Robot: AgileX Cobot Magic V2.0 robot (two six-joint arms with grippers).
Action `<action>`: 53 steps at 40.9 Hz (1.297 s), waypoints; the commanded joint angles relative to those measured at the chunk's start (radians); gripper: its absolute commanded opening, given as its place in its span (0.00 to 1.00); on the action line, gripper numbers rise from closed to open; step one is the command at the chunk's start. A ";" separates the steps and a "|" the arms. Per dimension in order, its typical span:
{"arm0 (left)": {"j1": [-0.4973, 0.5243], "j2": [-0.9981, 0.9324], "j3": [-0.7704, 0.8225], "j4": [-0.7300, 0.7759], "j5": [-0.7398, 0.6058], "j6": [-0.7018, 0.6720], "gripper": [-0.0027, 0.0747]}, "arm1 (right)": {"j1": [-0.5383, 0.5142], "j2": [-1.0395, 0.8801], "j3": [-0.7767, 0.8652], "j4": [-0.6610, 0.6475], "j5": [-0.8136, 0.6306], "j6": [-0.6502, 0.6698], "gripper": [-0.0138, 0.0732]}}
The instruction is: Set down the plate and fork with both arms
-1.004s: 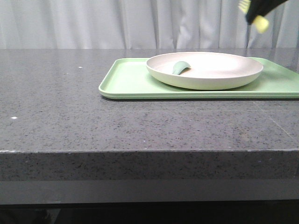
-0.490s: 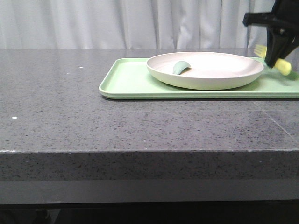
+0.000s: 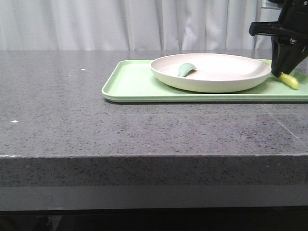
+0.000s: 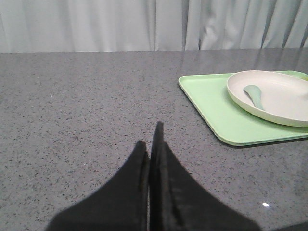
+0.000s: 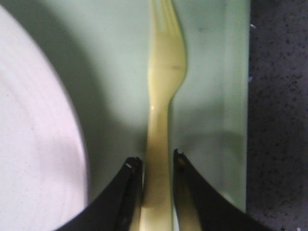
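Plate (image 3: 211, 72): off-white, seated on the green tray (image 3: 130, 84) atop the worktop (image 3: 72, 115), a teal utensil (image 3: 185, 70) inside. Fork (image 5: 161, 120): pale yellow, being let go by my right tool (image 3: 284, 72) on the tray beside the plate; my left tool (image 4: 150, 149) is closed, empty.

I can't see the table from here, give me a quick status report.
Left gripper shut, empty, away from the tray. Right gripper opening around the fork, low over tray beside the plate. Nothing blocking.

Even, soft light; sharp front view, blurred close-up of fork (image 5: 161, 120).
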 commanded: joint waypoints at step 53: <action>0.001 0.008 -0.027 0.000 -0.077 0.001 0.01 | 0.002 -1.085 0.869 -0.022 -0.654 -0.112 0.08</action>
